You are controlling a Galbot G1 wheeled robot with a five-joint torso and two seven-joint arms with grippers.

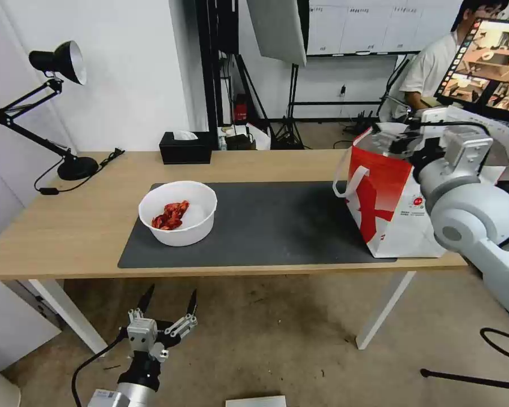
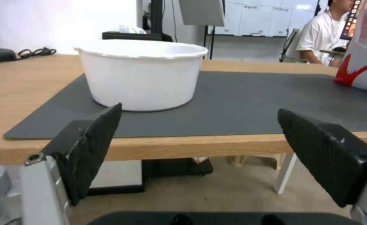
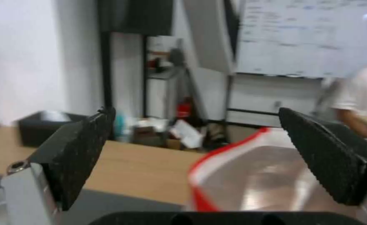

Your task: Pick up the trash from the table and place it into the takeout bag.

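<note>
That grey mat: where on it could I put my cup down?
The widest bare patch of the mat lies between the bowl and the takeout bag. A narrow strip runs in front of the bowl. The mat's right end is crowded: the bag stands there, with the right end effector open above its mouth.

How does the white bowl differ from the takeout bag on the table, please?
The bowl is round, low and all white; the bag is boxy, much taller, and white with a red panel. The bowl holds red shells; the bag's inside shows foil lining. Both stand upright on the dark mat.
</note>
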